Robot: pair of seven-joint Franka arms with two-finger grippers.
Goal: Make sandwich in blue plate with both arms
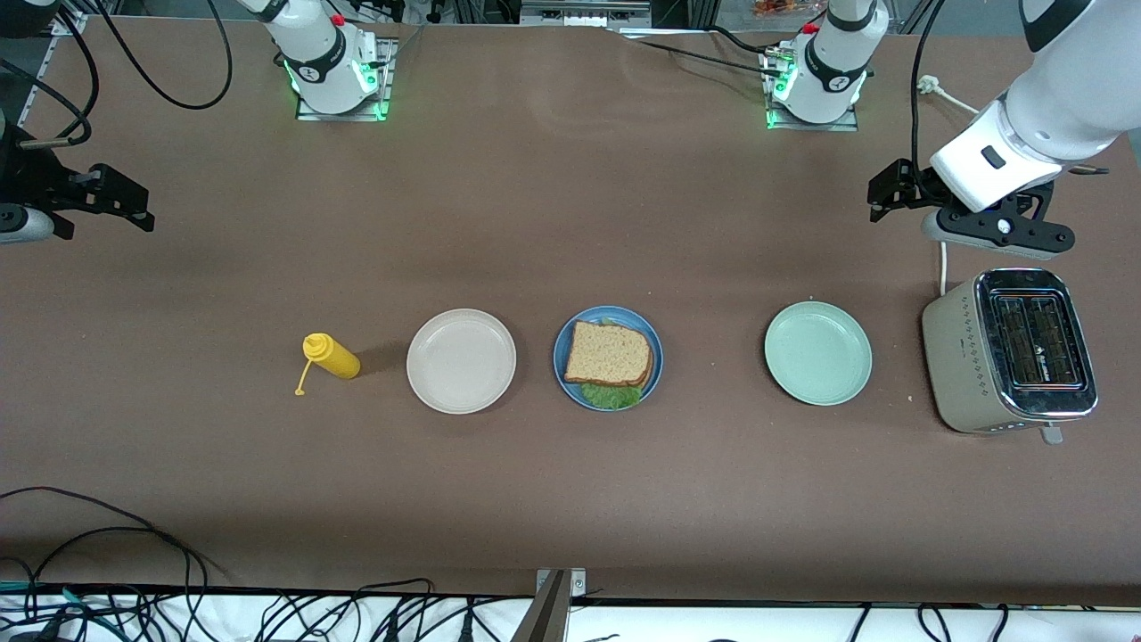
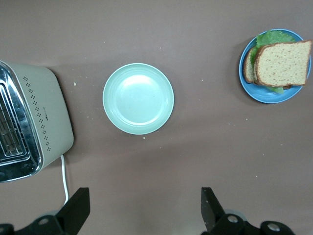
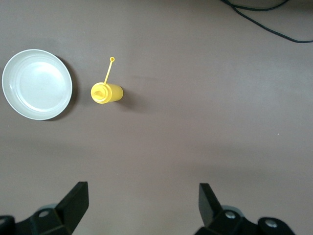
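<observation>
Left hand (image 1: 891, 192), jaws wide and empty, hangs over bare counter (image 1: 570, 499) by the boxy metal toaster (image 1: 1012, 352); right hand (image 1: 111, 201), likewise wide and empty, waits at its own end. Blue plate (image 1: 652, 335), glossy and shallow-rimmed, carries the sandwich (image 1: 610, 355): grainy bread over ruffled lettuce, apparently complete; keep both hands clear.

A mid-blue plate (image 1: 564, 366) is seen under speckled brown bread (image 1: 608, 354) and green lettuce (image 1: 610, 395); a beige plate (image 1: 461, 361) and a pale green plate (image 1: 817, 352) are shown plain. A yellow bottle (image 1: 332, 356) and a beige, chrome-topped toaster (image 1: 1007, 351) are set on the brown table (image 1: 570, 499).
</observation>
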